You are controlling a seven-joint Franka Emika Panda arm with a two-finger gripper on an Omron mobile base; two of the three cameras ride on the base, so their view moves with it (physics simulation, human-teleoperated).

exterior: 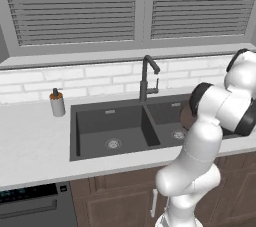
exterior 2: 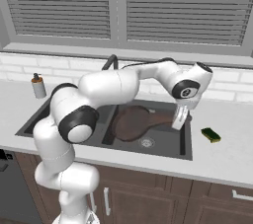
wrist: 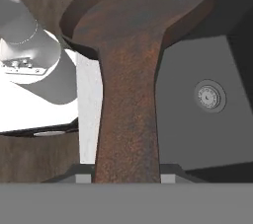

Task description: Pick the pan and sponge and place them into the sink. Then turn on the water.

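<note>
The pan (exterior 2: 132, 122) is a round dark-brown frying pan with a long brown handle (wrist: 129, 119), hanging tilted over the smaller basin of the black sink (exterior 2: 163, 144). My gripper (exterior 2: 180, 117) is shut on the end of that handle, with the pan's bowl (wrist: 143, 11) stretching away from the hand. Part of the pan's rim (exterior: 185, 117) peeks out behind my arm. The sponge (exterior 2: 211, 134), a small green block with a darker face, lies on the counter right of the sink, apart from the gripper.
A dark faucet (exterior: 146, 78) rises behind the divider between the two basins. Each basin has a round metal drain (wrist: 209, 96). A soap bottle (exterior: 57, 103) stands on the counter left of the sink. Window blinds hang above the white tile backsplash.
</note>
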